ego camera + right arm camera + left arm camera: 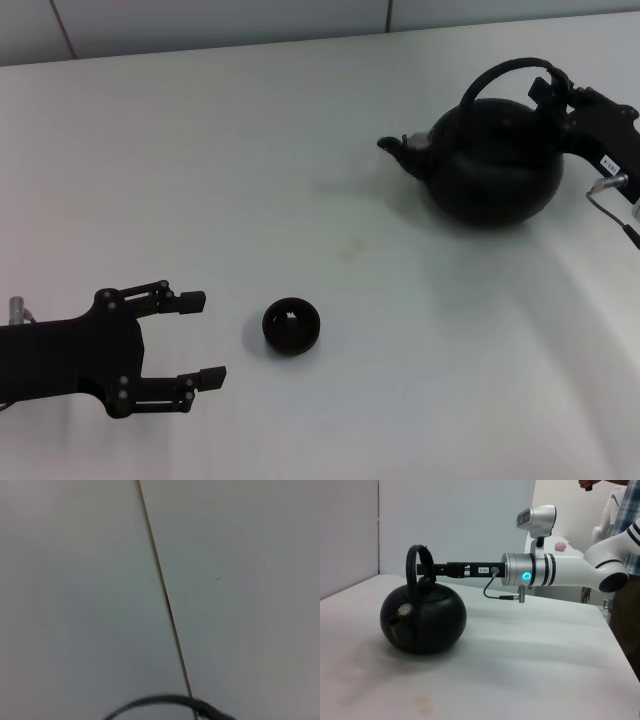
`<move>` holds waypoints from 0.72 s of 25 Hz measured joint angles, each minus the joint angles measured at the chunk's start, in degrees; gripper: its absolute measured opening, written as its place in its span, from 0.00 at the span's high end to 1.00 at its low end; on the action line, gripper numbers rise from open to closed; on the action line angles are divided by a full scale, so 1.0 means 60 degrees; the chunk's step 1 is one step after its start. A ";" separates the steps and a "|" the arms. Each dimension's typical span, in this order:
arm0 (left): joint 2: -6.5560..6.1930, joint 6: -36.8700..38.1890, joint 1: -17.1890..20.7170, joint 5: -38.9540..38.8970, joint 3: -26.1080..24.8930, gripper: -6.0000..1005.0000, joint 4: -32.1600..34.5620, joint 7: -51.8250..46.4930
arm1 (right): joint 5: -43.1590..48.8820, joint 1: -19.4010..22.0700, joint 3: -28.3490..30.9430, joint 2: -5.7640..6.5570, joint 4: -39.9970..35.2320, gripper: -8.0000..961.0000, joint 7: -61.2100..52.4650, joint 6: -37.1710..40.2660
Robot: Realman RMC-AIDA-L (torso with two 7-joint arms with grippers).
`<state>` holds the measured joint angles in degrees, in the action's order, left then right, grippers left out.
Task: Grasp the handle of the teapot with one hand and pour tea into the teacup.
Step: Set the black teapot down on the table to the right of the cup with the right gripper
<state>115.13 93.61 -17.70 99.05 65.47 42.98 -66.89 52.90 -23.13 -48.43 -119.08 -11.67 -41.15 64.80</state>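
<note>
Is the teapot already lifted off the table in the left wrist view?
No. The teapot sits flat on the table, with the right gripper at the handle.

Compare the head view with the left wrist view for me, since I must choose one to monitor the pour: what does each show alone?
Only the head view shows the teacup and the left claw, open beside it above the table.

Only the left wrist view shows the right arm's silver forearm with its lit ring, and a second table behind.

Both show the teapot standing on the table, with the right claw at its handle.
</note>
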 joint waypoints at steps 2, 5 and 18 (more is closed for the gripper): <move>0.0000 0.0000 -0.0003 0.0001 0.0000 0.17 0.0000 0.0000 | 0.0000 -0.0013 0.0000 -0.0001 -0.0030 0.81 0.0000 0.0000; 0.0000 0.0000 -0.0005 0.0001 0.0000 0.17 0.0000 0.0000 | 0.0011 -0.0031 0.0000 -0.0002 -0.0101 0.73 0.0000 -0.0002; -0.0003 0.0000 -0.0012 0.0001 0.0000 0.17 0.0014 0.0001 | 0.0852 -0.0149 0.0002 -0.0001 -0.0389 0.34 -0.0585 -0.0279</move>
<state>115.11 93.61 -17.78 99.06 65.47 43.07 -66.88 58.01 -24.03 -48.42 -119.09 -14.00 -44.66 63.13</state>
